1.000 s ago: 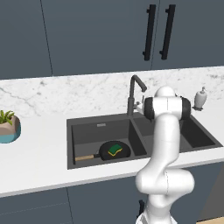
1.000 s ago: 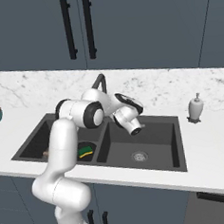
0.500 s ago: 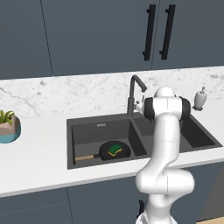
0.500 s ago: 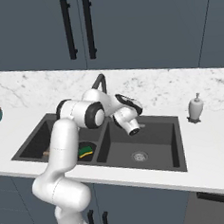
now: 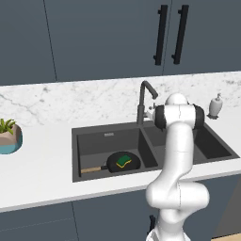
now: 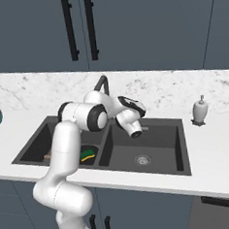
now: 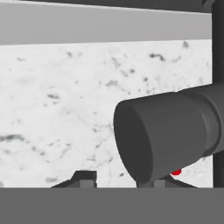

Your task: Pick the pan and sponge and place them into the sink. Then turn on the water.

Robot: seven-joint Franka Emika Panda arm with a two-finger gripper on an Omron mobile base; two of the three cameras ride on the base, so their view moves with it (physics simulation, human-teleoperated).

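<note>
While sitting mid-frame by the faucet, tool gaping partway; pan carrying sponge, lying in sink.

Gripper hovers over the sink, faucet just behind; sponge lies lower left.

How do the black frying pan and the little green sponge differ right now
The round black frying pan is far wider than the small rectangular green sponge. The pan is dark with a light-brown wooden handle pointing left; the sponge is bright green over a yellow layer. The pan rests on the basin floor, while the sponge lies on the pan. Both sit in the left basin of the dark grey double-basin sink.
</note>
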